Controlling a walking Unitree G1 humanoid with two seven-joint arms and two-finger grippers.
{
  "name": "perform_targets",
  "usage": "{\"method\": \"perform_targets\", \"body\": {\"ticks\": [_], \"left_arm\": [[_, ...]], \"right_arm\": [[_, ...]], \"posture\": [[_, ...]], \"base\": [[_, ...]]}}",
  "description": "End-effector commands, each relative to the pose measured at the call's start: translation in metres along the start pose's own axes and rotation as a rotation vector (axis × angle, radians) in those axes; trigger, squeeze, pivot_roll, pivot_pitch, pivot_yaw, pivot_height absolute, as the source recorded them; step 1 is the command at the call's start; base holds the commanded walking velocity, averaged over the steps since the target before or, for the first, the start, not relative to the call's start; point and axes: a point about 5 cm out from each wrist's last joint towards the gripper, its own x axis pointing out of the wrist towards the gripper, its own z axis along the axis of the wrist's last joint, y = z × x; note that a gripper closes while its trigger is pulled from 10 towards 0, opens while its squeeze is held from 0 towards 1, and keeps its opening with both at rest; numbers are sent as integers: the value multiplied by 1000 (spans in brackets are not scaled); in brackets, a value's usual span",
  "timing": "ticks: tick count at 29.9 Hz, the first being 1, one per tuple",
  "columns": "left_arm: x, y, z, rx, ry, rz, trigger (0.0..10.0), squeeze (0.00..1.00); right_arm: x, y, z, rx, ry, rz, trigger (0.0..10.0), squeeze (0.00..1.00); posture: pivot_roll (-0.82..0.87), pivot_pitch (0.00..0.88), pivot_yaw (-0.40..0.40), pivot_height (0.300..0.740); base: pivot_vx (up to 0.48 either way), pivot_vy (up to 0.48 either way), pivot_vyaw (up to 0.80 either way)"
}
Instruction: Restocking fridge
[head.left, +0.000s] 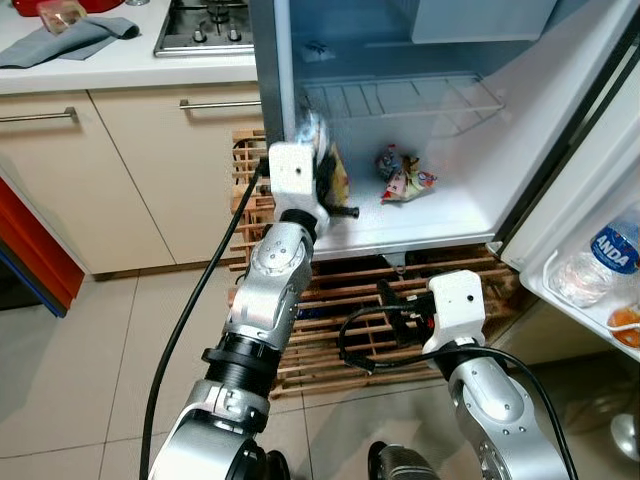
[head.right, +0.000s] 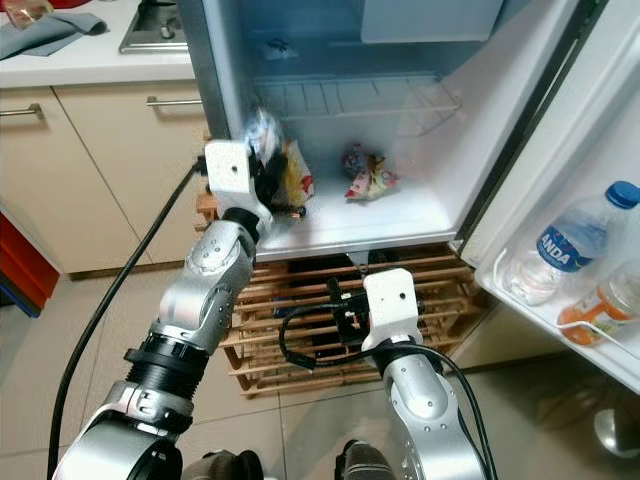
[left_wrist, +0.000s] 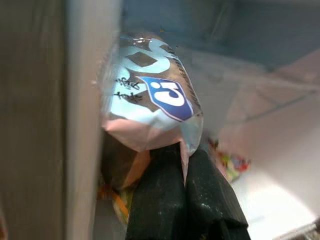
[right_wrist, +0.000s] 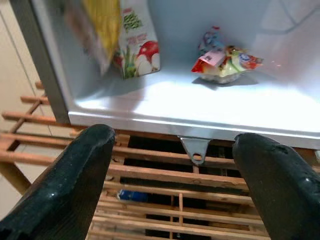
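Right gripper (right_wrist: 170, 175) hangs low before the wooden rack (head.left: 330, 300), jaws wide apart and empty. Inside the open fridge (head.left: 450, 215), the left gripper (left_wrist: 182, 172) pinches a blue snack packet (left_wrist: 150, 100) at the left wall, mid-placement; next, probably lowering and releasing. Its wrist view reveals the packet's label, blurred from the head.

A home kitchen: gas hob (head.left: 203, 27) on a countertop (head.left: 120, 65), cream cabinets (head.left: 130, 170), an open fridge (head.left: 420, 120).

Grey folded cloth (head.left: 70, 40) lies on white countertop (head.left: 120, 70), left of what appears a steel hob (head.left: 205, 25); slatted wooden rack (head.left: 330, 320) near.
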Motion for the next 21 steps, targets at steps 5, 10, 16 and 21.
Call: {"method": "perform_targets", "body": {"ticks": [5,10,16,21], "left_arm": [[15,-61,4,-192,14,-170,0,0],[17,-78,-1,-123,17,-219,0,0],[29,-107,12,333,-40,-362,0,0],[36,-109,11,587,-19,-387,0,0]], "right_arm": [[-3,-4,15,29,-63,-32,10000,0],[-4,-5,19,59,-71,-44,10000,0],[-7,-4,16,60,-59,-44,10000,0],[-8,2,18,63,-63,-42,10000,0]], "posture": [[-290,115,21,740],[-302,125,23,740],[-298,133,31,740],[-319,148,50,740]], "base": [[0,0,0],[0,0,0],[0,0,0],[0,0,0]]}}
